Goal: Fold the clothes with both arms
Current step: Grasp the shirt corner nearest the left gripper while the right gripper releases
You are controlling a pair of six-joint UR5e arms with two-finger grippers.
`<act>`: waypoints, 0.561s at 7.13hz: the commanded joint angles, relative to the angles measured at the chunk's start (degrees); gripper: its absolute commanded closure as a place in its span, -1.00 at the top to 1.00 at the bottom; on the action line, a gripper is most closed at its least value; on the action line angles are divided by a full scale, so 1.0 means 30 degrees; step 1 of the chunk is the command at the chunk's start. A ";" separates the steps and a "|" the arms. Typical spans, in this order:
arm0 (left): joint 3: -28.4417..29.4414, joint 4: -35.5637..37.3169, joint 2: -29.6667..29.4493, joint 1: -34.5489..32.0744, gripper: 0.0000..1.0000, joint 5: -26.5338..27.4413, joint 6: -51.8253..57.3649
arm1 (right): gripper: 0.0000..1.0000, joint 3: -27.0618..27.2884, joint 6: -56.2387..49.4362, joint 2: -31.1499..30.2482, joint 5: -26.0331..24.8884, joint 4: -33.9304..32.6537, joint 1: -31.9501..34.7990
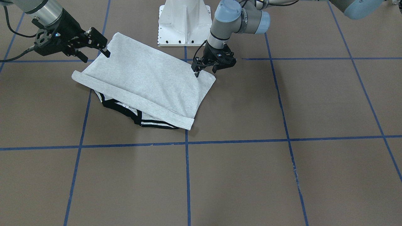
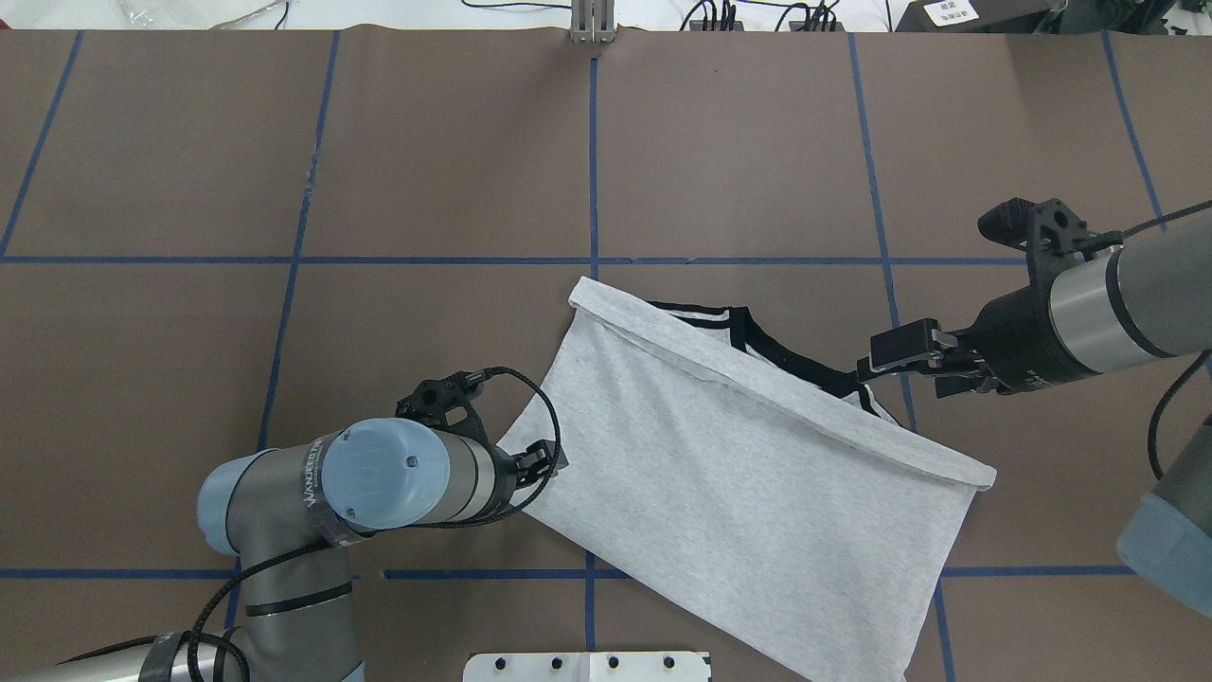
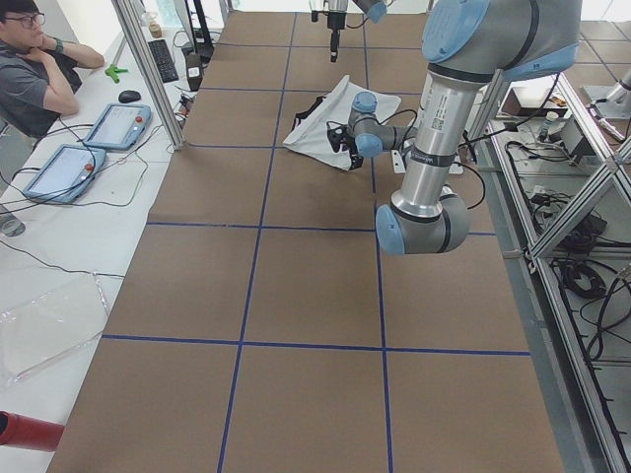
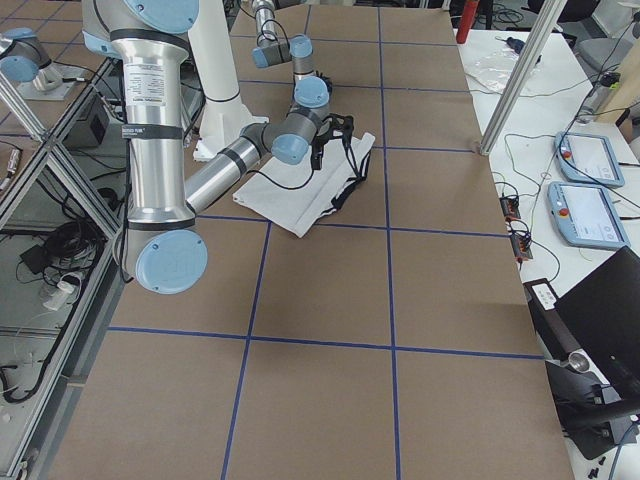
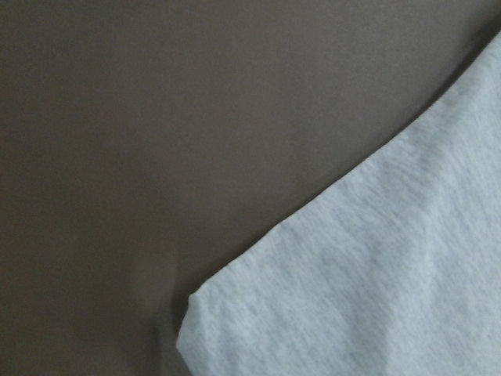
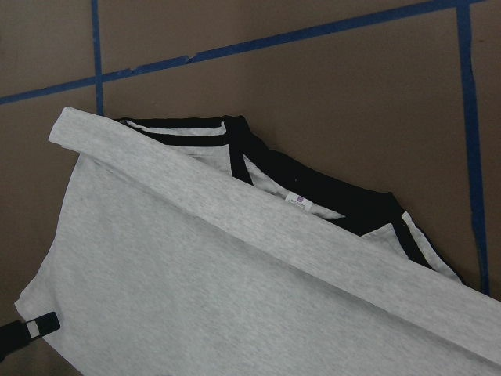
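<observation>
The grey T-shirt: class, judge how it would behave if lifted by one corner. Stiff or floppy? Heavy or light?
Probably floppy: the T-shirt lies folded over itself with a soft rolled edge. Likely light, as the thin fabric lies flat. It would probably drape and unfold when lifted.

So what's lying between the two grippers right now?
Only the folded grey T-shirt: it spans the stretch from the left gripper to the right gripper, nothing on top. Clearest in the front-facing view.
</observation>
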 commanded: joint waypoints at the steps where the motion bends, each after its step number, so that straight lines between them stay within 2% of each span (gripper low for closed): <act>1: 0.0026 0.0033 -0.0004 -0.0149 0.17 0.0033 -0.0232 | 1.00 0.0018 0.0000 -0.0004 0.0008 0.0000 0.0023; 2: 0.0026 0.0004 -0.0004 -0.0149 -0.48 0.0034 -0.0234 | 1.00 0.0018 0.0000 -0.0033 0.0037 0.0000 0.0023; 3: -0.0003 0.0004 0.0054 -0.0149 -0.99 0.0034 -0.0234 | 1.00 0.0018 0.0000 -0.0033 0.0037 0.0000 0.0052; 4: -0.0090 0.0033 0.0084 -0.0207 -1.00 0.0034 -0.0118 | 1.00 0.0018 0.0000 -0.0062 0.0037 0.0029 0.0081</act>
